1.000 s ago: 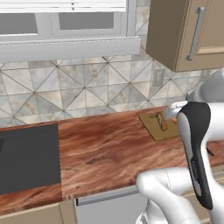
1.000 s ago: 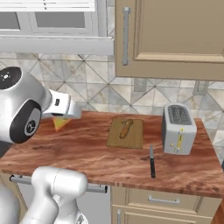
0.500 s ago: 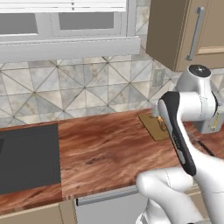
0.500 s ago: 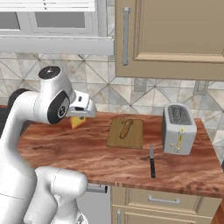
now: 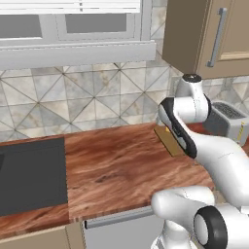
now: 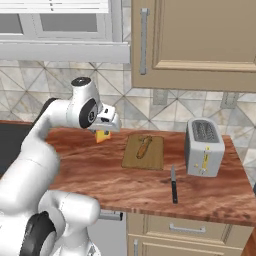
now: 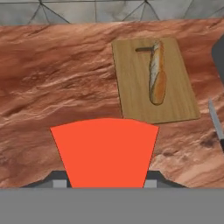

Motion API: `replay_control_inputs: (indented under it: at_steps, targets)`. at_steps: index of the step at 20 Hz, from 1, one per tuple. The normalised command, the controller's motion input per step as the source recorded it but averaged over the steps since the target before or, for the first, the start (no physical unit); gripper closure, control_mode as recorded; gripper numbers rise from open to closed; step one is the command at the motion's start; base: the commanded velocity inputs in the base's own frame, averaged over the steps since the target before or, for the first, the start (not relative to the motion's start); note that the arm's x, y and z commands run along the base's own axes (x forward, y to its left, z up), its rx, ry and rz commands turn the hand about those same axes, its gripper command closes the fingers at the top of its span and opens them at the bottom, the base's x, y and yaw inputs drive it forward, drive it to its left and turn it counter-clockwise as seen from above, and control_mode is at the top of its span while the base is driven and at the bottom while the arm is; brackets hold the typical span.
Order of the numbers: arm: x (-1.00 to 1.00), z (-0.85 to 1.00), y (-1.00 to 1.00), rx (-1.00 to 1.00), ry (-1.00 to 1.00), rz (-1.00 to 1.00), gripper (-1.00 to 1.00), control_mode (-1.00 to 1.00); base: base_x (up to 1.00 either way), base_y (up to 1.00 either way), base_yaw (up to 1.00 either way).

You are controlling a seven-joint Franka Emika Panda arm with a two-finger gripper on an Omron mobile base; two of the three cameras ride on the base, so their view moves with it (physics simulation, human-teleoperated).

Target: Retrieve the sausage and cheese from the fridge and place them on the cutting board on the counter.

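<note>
My gripper (image 6: 106,129) is shut on the cheese (image 6: 102,136), a yellow-orange wedge held just above the counter (image 6: 90,175), a short way left of the cutting board (image 6: 155,159). In the hand view the cheese (image 7: 105,153) shows its red rind face between my fingers, with the tan cutting board (image 7: 135,87) ahead and to the right. The sausage (image 7: 143,50), long and orange-brown, lies on the board. My arm hides most of the cutting board (image 5: 168,140) in the left base view. The fridge is out of view.
A silver toaster (image 6: 204,147) stands right of the board, and a black-handled knife (image 6: 173,184) lies in front of it near the counter's edge. A black cooktop (image 5: 29,175) sits at the left. Tiled wall and upper cabinets (image 6: 195,40) rise behind.
My arm has swung across the counter towards the cutting board, carrying the cheese with it. Board, sausage, toaster and knife have stayed put.
</note>
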Motion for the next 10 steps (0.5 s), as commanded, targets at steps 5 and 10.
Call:
replay_control_inputs:
  at_steps: [5,10]
  targets:
    - [1.00,-0.35,-0.31,0.00,0.19,-0.10,1.00,-1.00,0.00,0.00,0.00]
    - [1.00,-0.37,-0.33,0.00,0.16,-0.07,1.00,-1.00,0.00,0.00,0.00]
